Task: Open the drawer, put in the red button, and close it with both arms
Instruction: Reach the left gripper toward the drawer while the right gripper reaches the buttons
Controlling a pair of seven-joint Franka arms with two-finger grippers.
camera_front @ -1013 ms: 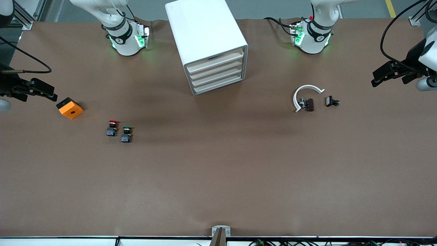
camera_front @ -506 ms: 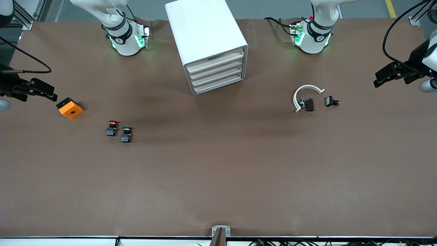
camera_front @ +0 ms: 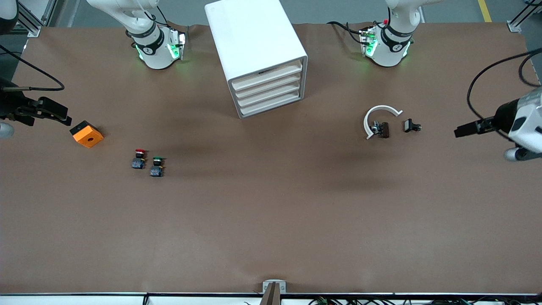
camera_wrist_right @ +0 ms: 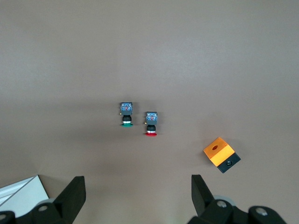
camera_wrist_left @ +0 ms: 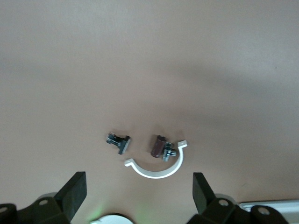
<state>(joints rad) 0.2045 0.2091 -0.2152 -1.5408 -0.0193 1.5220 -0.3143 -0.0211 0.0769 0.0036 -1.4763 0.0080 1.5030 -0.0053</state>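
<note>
The red button (camera_front: 139, 158) (camera_wrist_right: 151, 123) stands on the brown table toward the right arm's end, beside a green button (camera_front: 156, 166) (camera_wrist_right: 126, 113). The white drawer cabinet (camera_front: 262, 59) sits between the arm bases with all its drawers (camera_front: 267, 91) shut. My right gripper (camera_front: 62, 116) (camera_wrist_right: 138, 191) hovers open and empty beside an orange block, apart from the buttons. My left gripper (camera_front: 465, 129) (camera_wrist_left: 138, 191) hangs open and empty over the left arm's end of the table, pointing toward the small parts.
An orange block (camera_front: 87, 134) (camera_wrist_right: 221, 154) lies beside the right gripper. A white C-shaped clamp (camera_front: 378, 117) (camera_wrist_left: 156, 170), a brown piece (camera_front: 383, 129) (camera_wrist_left: 157, 145) and a black clip (camera_front: 411, 126) (camera_wrist_left: 118, 141) lie toward the left arm's end.
My left gripper has swung along the table's end and turned, so its fingers now point at the small parts. The right arm and all objects have stayed still.
</note>
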